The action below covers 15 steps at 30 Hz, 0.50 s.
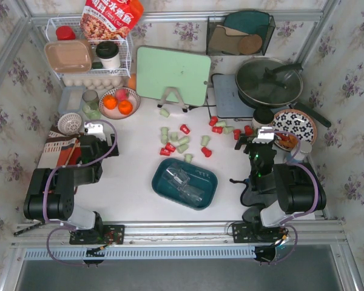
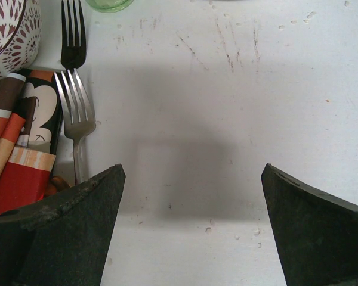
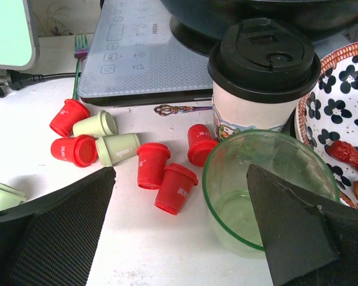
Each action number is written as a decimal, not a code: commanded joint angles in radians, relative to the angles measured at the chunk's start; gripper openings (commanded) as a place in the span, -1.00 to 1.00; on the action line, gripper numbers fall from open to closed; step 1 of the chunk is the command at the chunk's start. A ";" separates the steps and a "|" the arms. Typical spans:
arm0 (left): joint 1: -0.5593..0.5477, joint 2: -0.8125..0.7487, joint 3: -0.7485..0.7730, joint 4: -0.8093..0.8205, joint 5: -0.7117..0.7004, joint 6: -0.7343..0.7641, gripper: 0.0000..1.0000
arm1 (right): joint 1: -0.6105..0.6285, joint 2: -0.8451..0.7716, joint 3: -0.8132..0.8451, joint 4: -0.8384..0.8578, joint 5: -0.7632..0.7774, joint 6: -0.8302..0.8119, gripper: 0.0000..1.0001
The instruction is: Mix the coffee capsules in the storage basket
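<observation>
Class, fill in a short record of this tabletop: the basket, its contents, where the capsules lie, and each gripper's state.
basket: shallow dark teal plastic tub, on the white table, near its front middle
basket contents: clear plastic pieces; no capsules visible
capsules: small red and pale green tapered capsules, scattered on the table beyond the tub
left gripper: open, empty, over bare table beside a metal fork
right gripper: open, empty, clear green cup just ahead

The grey induction cooktop [image 3: 143, 59] bears "Haier"; the red packet [image 1: 111, 18] shows white Chinese characters.
</observation>
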State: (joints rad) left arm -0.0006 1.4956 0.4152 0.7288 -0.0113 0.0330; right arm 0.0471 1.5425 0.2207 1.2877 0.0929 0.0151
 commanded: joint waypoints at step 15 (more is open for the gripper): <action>0.001 0.000 0.005 0.024 -0.001 -0.002 1.00 | -0.001 -0.002 -0.001 0.001 -0.050 -0.017 1.00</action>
State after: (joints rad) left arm -0.0006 1.4956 0.4152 0.7288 -0.0113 0.0326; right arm 0.0463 1.5425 0.2207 1.2873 0.0738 0.0109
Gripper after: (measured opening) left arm 1.000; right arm 0.999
